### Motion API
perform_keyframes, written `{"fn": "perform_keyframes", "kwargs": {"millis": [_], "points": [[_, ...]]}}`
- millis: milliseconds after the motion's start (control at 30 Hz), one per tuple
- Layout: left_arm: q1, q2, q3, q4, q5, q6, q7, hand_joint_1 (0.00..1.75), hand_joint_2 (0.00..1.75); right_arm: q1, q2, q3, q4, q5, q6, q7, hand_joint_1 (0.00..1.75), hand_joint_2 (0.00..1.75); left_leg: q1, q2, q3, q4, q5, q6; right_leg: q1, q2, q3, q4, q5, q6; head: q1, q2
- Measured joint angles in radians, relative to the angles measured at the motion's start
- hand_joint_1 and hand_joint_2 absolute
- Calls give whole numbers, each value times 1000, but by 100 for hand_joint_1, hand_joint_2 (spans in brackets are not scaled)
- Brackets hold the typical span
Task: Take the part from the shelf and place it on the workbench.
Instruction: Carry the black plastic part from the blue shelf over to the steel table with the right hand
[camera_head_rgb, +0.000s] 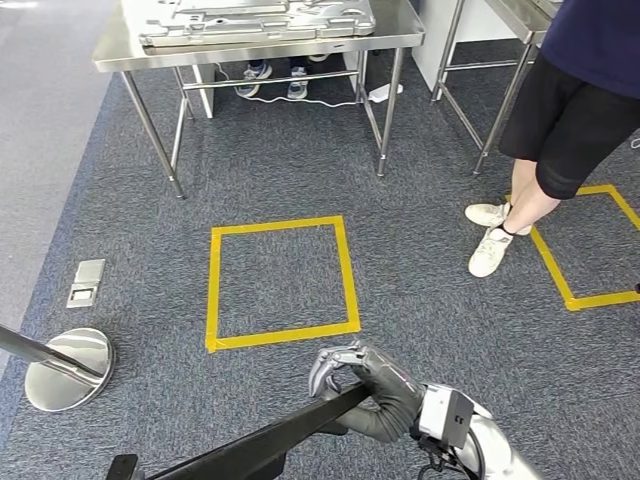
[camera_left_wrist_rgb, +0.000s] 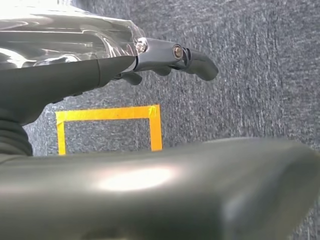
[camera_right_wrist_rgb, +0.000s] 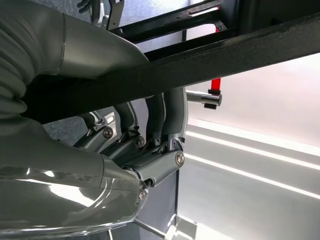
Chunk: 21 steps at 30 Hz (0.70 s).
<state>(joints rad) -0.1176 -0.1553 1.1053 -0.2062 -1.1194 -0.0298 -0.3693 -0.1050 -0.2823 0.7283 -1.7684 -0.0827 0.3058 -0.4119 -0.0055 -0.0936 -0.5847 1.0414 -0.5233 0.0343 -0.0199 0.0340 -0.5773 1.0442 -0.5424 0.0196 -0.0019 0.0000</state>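
My right hand (camera_head_rgb: 364, 388) grips a long black flat part (camera_head_rgb: 272, 438) low in the head view; the part runs down and to the left from the hand. In the right wrist view the fingers (camera_right_wrist_rgb: 158, 120) curl around the part's black bar (camera_right_wrist_rgb: 211, 60). The left wrist view has my left hand (camera_left_wrist_rgb: 113, 70) with its fingers (camera_left_wrist_rgb: 188, 57) stretched out straight and the thick thumb (camera_left_wrist_rgb: 158, 190) apart from them; carpet shows between, nothing held. The steel workbench (camera_head_rgb: 113, 48) stands ahead at the far side of the carpet, with flat metal parts (camera_head_rgb: 256, 20) lying on it.
A yellow tape square (camera_head_rgb: 213, 290) marks the carpet just ahead of me. A person (camera_head_rgb: 566, 110) in white shoes stands at the right by a second tape square (camera_head_rgb: 604, 298). A round metal base (camera_head_rgb: 68, 368) with a pole sits at the left. Someone's feet (camera_head_rgb: 272, 80) show under the workbench.
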Motion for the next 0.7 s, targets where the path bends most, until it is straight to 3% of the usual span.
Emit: {"fn": "perform_keyframes", "kwargs": {"millis": [700], "points": [[-2, 0, 1, 0, 12, -45, -1, 0, 175, 15, 0, -15, -10, 12, 8, 0, 175, 175, -3, 1, 1, 0, -2, -2, -2, 0, 6, -7, 0, 0, 0, 0]]}}
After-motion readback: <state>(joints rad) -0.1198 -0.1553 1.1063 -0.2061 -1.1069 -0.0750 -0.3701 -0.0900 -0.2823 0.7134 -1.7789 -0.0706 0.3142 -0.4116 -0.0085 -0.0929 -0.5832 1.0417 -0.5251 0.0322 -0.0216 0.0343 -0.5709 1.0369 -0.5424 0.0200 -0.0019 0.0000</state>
